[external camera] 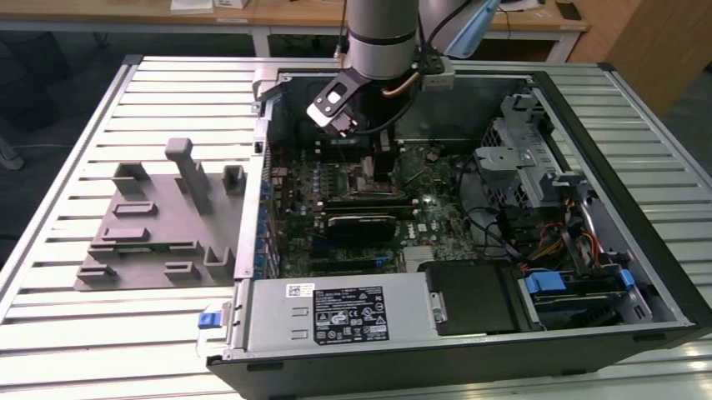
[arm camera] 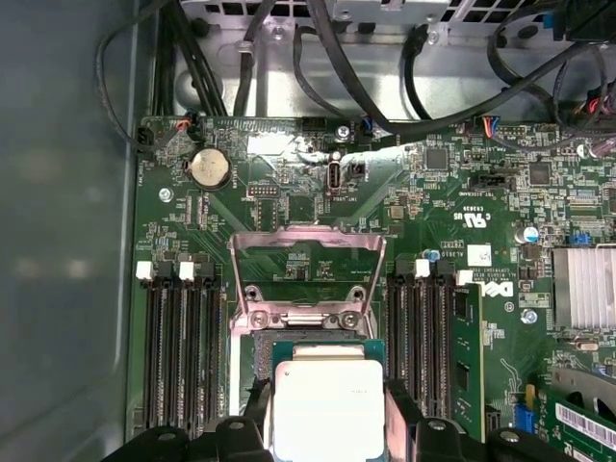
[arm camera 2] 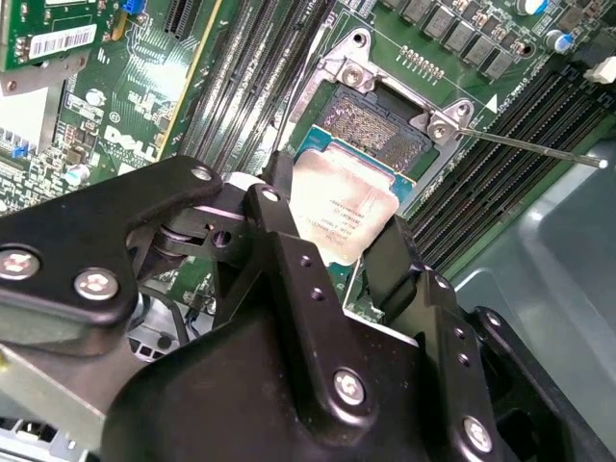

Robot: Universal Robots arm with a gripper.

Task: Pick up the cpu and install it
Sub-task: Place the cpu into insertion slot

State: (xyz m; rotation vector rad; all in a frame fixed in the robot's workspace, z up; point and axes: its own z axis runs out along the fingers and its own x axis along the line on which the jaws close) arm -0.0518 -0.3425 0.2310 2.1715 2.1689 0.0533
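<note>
The cpu (arm camera 2: pixel 343 204), a flat square chip with a silvery top and pale rim, is held between my gripper's (arm camera 2: pixel 337 241) two black fingers (arm camera 2: pixel 277 223). The gripper is shut on its opposite edges. It sits low over the open socket (arm camera 2: pixel 375 127) on the green motherboard (arm camera 2: pixel 144 91), covering part of it, with bare contacts showing beyond its edge. Whether it touches the socket I cannot tell. In the first wrist view the cpu (arm camera: pixel 327 404) lies just short of the raised load plate (arm camera: pixel 308 258). In the exterior view the gripper (external camera: pixel 376 157) reaches down into the open computer case (external camera: pixel 623 108).
Memory slots (arm camera: pixel 178 346) flank the socket on both sides. A finned heatsink (arm camera: pixel 587 287) and black cables (arm camera: pixel 385 58) lie nearby. A grey plate with upright blocks (external camera: pixel 156 225) rests on the slatted table at the exterior view's left. The power supply (external camera: pixel 345 312) fills the case's near corner.
</note>
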